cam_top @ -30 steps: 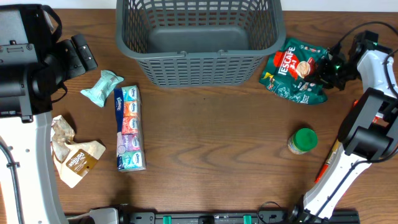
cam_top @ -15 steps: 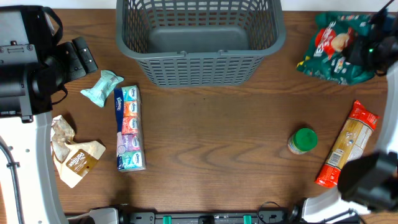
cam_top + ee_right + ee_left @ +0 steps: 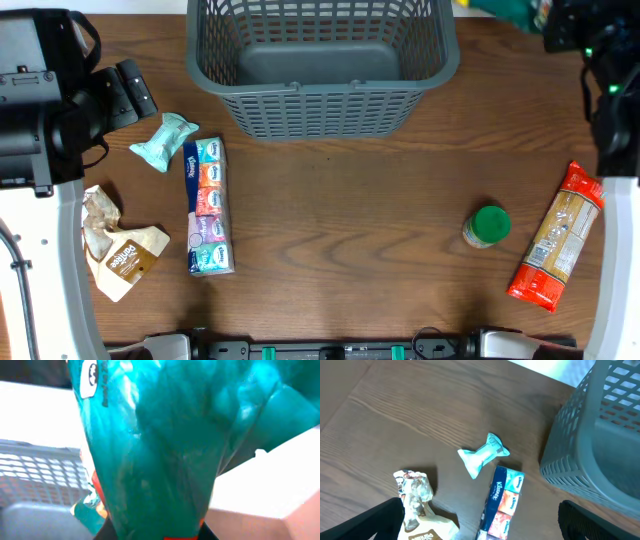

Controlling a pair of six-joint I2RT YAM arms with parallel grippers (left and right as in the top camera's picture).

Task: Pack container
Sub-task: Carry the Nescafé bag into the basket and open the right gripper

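The dark grey slotted basket (image 3: 320,60) stands at the back middle of the table, its floor bare; it also shows in the left wrist view (image 3: 600,435) and the right wrist view (image 3: 35,485). My right gripper (image 3: 560,20) is at the back right edge of the overhead view, shut on a green coffee-mix bag (image 3: 165,445) that fills its wrist view; only a scrap of the bag (image 3: 505,8) shows overhead. My left gripper (image 3: 480,527) is open and empty, above the tissue multipack (image 3: 502,505).
On the left lie a teal tissue packet (image 3: 165,140), the tissue multipack (image 3: 208,205) and a crumpled beige bag (image 3: 120,250). On the right are a green-lidded jar (image 3: 487,226) and a red pasta packet (image 3: 558,235).
My right gripper has lifted the green bag from the table beside the basket and carried it up and back, almost out of the overhead view. The left arm has not moved.
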